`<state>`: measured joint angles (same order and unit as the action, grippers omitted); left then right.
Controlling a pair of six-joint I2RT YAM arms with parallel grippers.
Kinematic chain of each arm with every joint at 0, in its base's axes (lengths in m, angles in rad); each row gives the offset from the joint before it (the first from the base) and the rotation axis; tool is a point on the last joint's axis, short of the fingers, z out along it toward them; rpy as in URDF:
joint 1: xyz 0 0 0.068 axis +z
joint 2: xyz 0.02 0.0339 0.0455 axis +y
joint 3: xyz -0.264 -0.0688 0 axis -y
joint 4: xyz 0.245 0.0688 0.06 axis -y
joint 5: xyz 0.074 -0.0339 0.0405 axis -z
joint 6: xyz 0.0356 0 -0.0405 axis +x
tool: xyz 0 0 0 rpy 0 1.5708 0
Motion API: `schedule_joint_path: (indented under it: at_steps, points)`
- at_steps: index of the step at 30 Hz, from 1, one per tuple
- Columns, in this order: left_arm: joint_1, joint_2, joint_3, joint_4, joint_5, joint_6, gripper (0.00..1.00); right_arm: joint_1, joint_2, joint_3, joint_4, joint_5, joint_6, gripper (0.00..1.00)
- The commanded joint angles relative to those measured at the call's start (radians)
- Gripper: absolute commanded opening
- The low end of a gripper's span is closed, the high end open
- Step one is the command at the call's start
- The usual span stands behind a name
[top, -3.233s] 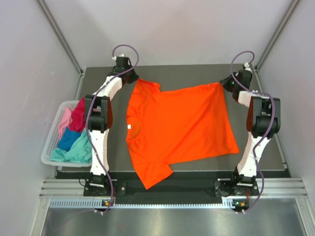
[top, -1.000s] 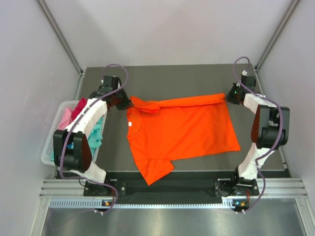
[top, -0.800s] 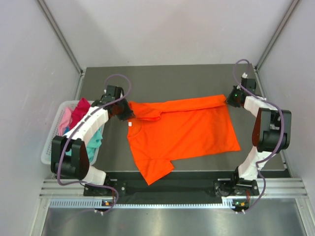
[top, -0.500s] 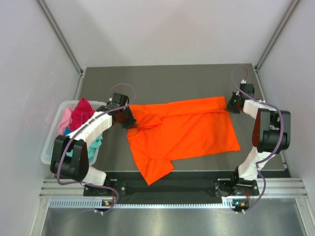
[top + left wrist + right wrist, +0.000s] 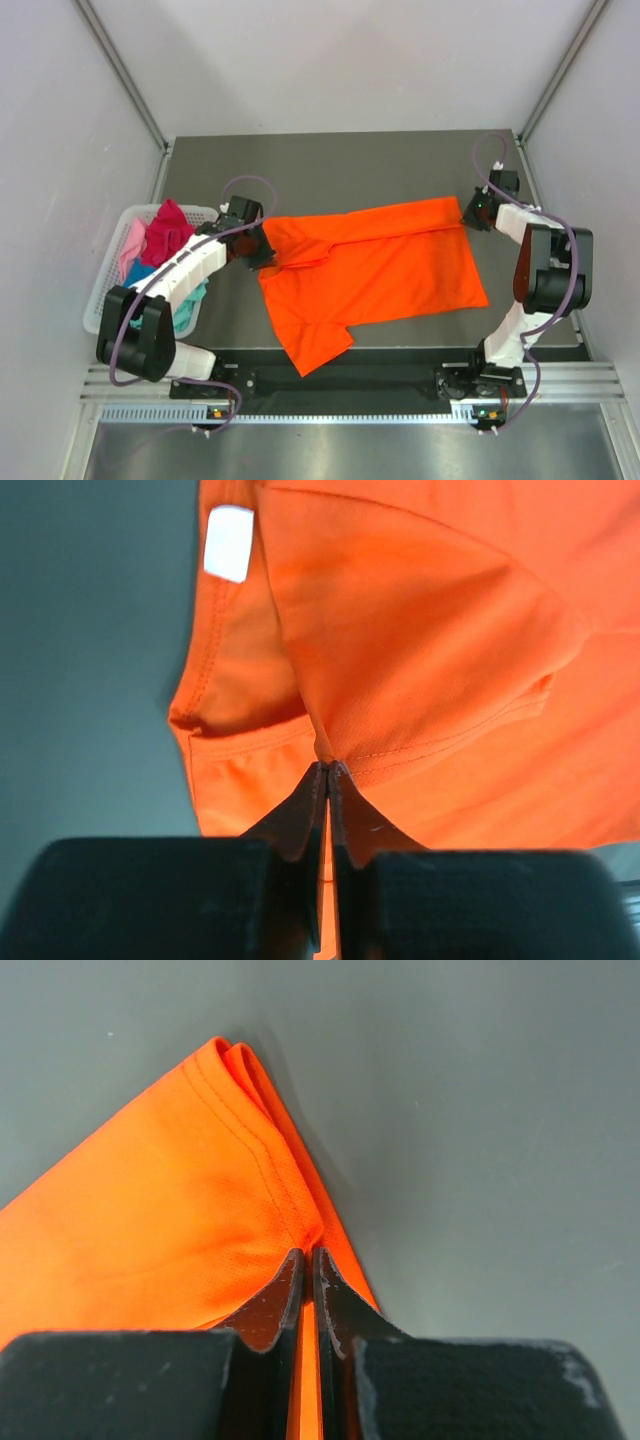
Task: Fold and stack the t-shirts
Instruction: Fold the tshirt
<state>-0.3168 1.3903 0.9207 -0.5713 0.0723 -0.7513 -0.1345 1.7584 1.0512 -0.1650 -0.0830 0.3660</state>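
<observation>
bright, even light; blurred foreground

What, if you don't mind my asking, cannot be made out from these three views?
- Top view: the left arm crosses the white basket, hiding part of the t-shirts piled inside; their number is unclear.
- Left wrist view: the white neck label on the orange t-shirt is too blurred to read.
- Right wrist view: the frame edges cut off the orange t-shirt; only one corner shows.

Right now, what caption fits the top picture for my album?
Left gripper and right gripper pinch the orange shirt's folded far edge; more shirts sit in the basket.
</observation>
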Motion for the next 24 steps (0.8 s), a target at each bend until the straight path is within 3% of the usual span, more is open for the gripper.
schedule_joint_path:
  at_steps: [1, 3, 8, 11, 17, 24]
  points:
    - [-0.019, 0.003, -0.016, -0.019, -0.014, -0.002, 0.09, -0.016, -0.037, -0.011, -0.007, 0.017, -0.016, 0.04]
    - [-0.027, 0.01, 0.003, -0.056, -0.046, 0.0, 0.32, -0.017, -0.042, 0.0, -0.049, 0.029, -0.022, 0.12]
    - [-0.03, 0.035, 0.137, -0.125, -0.153, 0.059, 0.46, -0.017, -0.06, 0.052, -0.181, 0.072, 0.004, 0.24]
    - [-0.022, 0.091, 0.22, -0.105, -0.212, 0.098, 0.47, -0.017, -0.068, 0.075, -0.238, 0.078, 0.016, 0.28]
    - [-0.007, 0.257, 0.371, 0.005, -0.193, 0.151, 0.43, -0.013, -0.097, 0.084, -0.252, 0.065, 0.05, 0.29]
    - [0.016, 0.489, 0.53, -0.032, -0.221, 0.153, 0.36, -0.002, -0.076, 0.082, -0.18, 0.025, 0.07, 0.28]
